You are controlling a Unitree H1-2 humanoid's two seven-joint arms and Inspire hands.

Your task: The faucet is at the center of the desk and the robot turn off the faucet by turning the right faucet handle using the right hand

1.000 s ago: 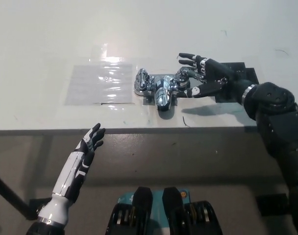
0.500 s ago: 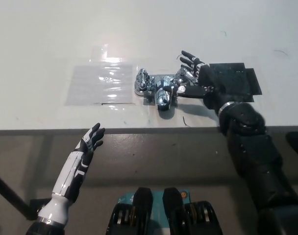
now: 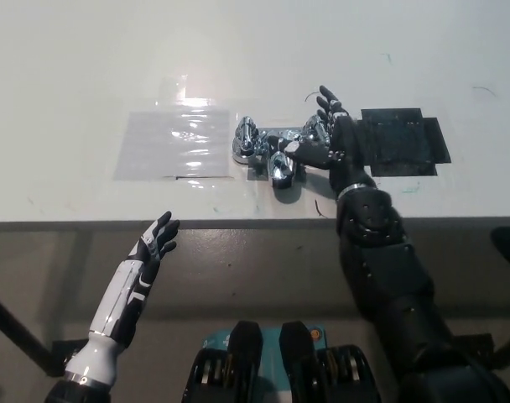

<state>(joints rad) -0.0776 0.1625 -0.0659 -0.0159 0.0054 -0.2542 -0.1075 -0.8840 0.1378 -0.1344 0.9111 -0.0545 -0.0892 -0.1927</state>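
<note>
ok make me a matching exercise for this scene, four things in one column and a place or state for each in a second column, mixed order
Things:
1. shiny chrome faucet
2. black right hand
3. white left hand
4. clear glossy plastic sheet

Places or states:
A. lies flat on the white desk, left of the faucet
B. hovers open below the desk's front edge, lower left
C. stands at the desk's centre
D. placed at the faucet's right handle, with a dark square patch beyond it

Pairs: 1-C, 2-D, 3-B, 4-A
</note>
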